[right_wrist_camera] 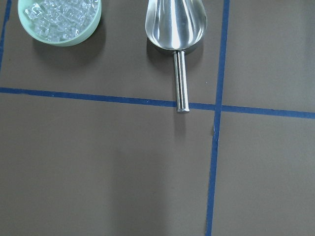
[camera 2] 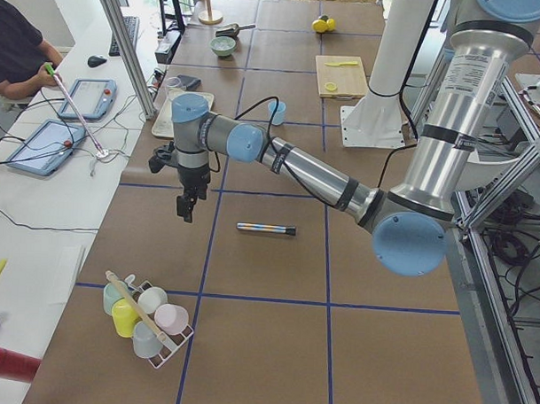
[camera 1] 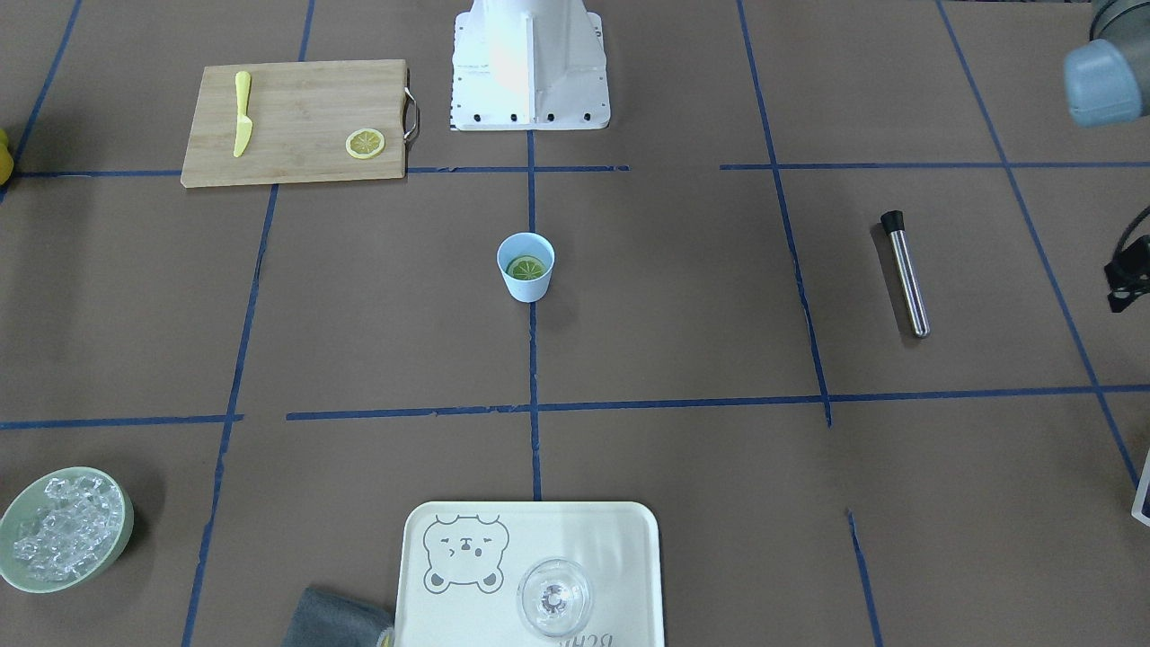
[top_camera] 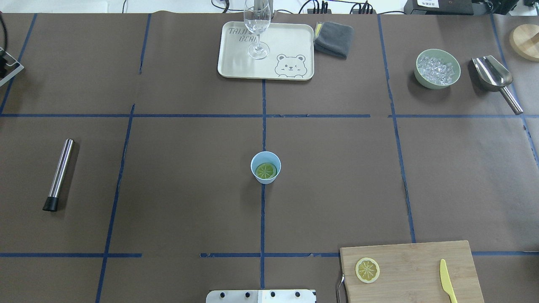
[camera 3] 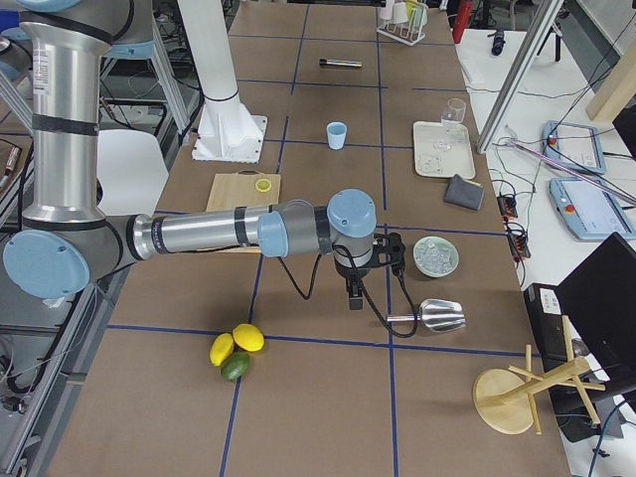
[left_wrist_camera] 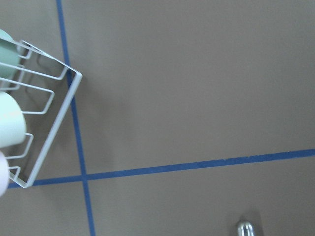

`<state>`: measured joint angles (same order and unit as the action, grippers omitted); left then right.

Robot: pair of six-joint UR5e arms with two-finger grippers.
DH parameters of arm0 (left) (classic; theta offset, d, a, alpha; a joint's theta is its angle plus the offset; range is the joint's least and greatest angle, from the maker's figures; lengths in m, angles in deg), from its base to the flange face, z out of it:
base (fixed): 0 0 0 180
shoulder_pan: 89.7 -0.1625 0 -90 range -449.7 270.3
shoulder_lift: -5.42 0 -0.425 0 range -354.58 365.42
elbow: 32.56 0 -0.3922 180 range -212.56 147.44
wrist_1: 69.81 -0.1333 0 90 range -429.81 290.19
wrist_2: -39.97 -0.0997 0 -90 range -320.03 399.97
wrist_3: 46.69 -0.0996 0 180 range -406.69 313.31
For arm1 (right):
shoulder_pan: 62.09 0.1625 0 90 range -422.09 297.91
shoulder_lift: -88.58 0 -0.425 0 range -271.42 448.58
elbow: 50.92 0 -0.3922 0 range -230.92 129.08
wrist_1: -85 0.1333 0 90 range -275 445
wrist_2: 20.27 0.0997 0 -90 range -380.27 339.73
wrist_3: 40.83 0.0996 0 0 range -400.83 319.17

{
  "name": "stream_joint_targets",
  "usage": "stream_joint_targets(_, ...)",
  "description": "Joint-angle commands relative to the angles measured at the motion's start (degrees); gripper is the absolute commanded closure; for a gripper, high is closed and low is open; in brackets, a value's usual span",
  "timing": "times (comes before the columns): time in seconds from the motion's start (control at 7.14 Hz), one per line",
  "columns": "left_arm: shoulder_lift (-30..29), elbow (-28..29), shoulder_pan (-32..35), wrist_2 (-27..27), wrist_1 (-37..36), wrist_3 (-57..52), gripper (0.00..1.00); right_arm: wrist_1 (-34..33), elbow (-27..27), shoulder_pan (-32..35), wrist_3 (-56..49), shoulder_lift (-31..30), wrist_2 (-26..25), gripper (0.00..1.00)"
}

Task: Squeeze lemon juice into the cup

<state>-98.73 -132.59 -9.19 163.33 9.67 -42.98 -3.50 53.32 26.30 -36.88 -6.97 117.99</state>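
Note:
The light-blue cup [top_camera: 265,167] stands upright at the table's middle, also the cup [camera 1: 526,267] in the front view. A greenish lemon slice [top_camera: 266,170] lies flat inside it. A second yellow lemon slice [top_camera: 367,269] rests on the wooden cutting board [top_camera: 421,261]. My left gripper [camera 2: 188,208] hangs far off the left end, above bare table beyond the steel rod. My right gripper [camera 3: 355,298] hovers off the right end, beside the ice bowl and scoop. Both are far from the cup; the left one is open, and I cannot tell whether the right one is open or shut.
A steel rod with a black tip [top_camera: 59,174] lies at the left. A yellow knife [top_camera: 447,286] is on the board. At the far side are a tray [top_camera: 236,63] with a wine glass [top_camera: 257,29], a grey cloth [top_camera: 334,38], an ice bowl [top_camera: 437,68] and a metal scoop [top_camera: 494,75].

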Motion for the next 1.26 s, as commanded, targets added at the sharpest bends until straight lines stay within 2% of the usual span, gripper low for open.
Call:
stream_joint_targets(0.0, 6.29, 0.63, 7.27, 6.25, -1.44, -10.45, 0.00, -0.10, -0.09, 0.04, 0.00, 0.01, 0.17, 0.00)
stream_joint_targets(0.28, 12.80, 2.55, 9.22, 12.06, -0.39, -15.72, 0.00, -0.10, -0.18, 0.03, 0.00, 0.01, 0.00, 0.00)
stream_joint_targets(0.42, 14.48, 4.56, 9.92, 12.34, 0.75, -16.36, 0.00, -0.10, -0.18, 0.04, 0.00, -0.07, 0.08, 0.00)
stream_joint_targets(0.7, 19.14, 6.07, 10.37, 12.26, 8.81, -16.02, 0.00, -0.10, -0.18, 0.04, 0.00, -0.43, 0.08, 0.00)
stream_joint_targets(1.12, 18.10, 5.90, 10.28, 12.17, 9.38, -13.13, 0.00, -0.18, -0.26, 0.04, 0.00, -0.34, 0.08, 0.00)
